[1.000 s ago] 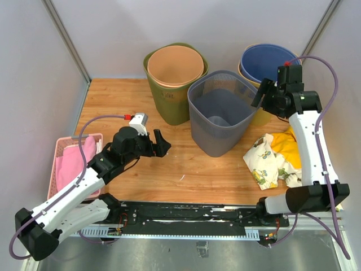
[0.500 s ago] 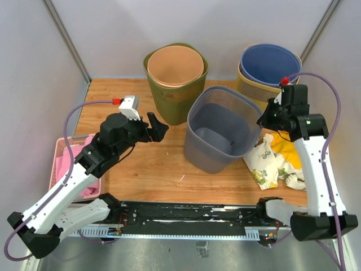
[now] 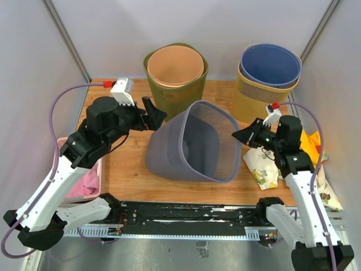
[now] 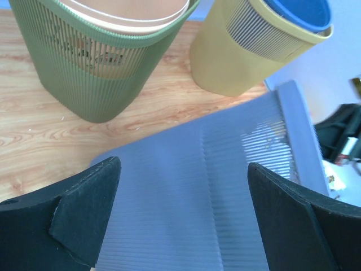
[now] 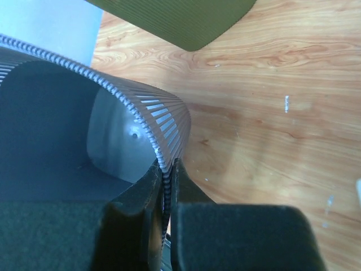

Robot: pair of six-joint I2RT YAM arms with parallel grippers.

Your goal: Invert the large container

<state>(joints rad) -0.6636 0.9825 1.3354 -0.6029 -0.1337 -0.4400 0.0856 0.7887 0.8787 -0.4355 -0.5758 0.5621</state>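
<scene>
The large container is a grey slatted bin, tipped on its side at mid table with its mouth facing right and upward. My right gripper is shut on its right rim; in the right wrist view the fingers pinch the ribbed rim at the right gripper. My left gripper stands open at the bin's upper left, above its base end. In the left wrist view the grey wall fills the space below the wide-apart left gripper, not touching either finger.
A green bin holding an orange one stands behind the container. A yellow bin with a blue one inside is at the back right. A pink basket lies at the left edge, and crumpled cloth at the right.
The right gripper shut on the rim and pulled down toward the near side, tipping the container from upright onto its side. The left arm rose almost straight up, staying open.
</scene>
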